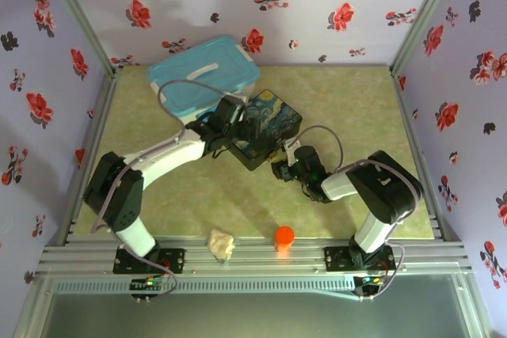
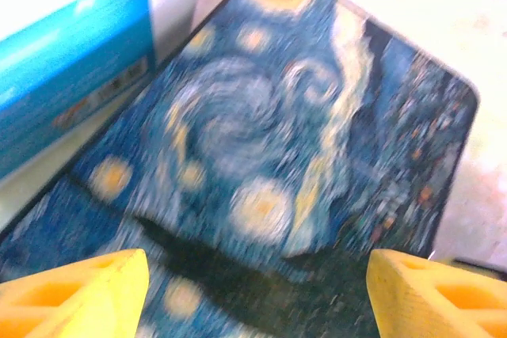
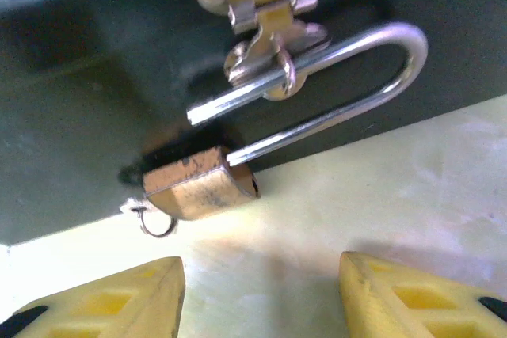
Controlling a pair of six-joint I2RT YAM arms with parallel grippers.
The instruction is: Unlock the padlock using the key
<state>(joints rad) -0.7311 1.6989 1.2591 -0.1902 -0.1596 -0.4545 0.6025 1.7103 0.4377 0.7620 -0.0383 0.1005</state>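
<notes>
Padlock [image 3: 198, 187] first: its little brass body lies on the pale tabletop left of centre in the right wrist view, close against the dark side of the painted tin box [image 1: 269, 120]. Its silver shackle [image 3: 333, 120] is threaded through the box's hasp [image 3: 265, 17] toward the upper right. One leg of the shackle ends in the open, clear of the body, so I'd say the lock is already sprung. At the body's lower left corner a small wire loop and a sliver of metal stick out. I take these for the key [image 3: 136, 209] sitting in the keyhole, though it is too small to be sure. The right gripper [image 3: 261, 298] hangs just short of the lock at the bottom of the frame, fingers apart and holding nothing. The left gripper [image 2: 257, 298] is over the swirled blue lid, likewise spread wide; that view is blurred and I can't tell whether it touches the lid. The lock looks light, hard and slick, and free to swing on the hasp, so a poke would likely send it skidding. The flat brass faces are the place to pinch. The key looks thin and fiddly, best taken by its head.
</notes>
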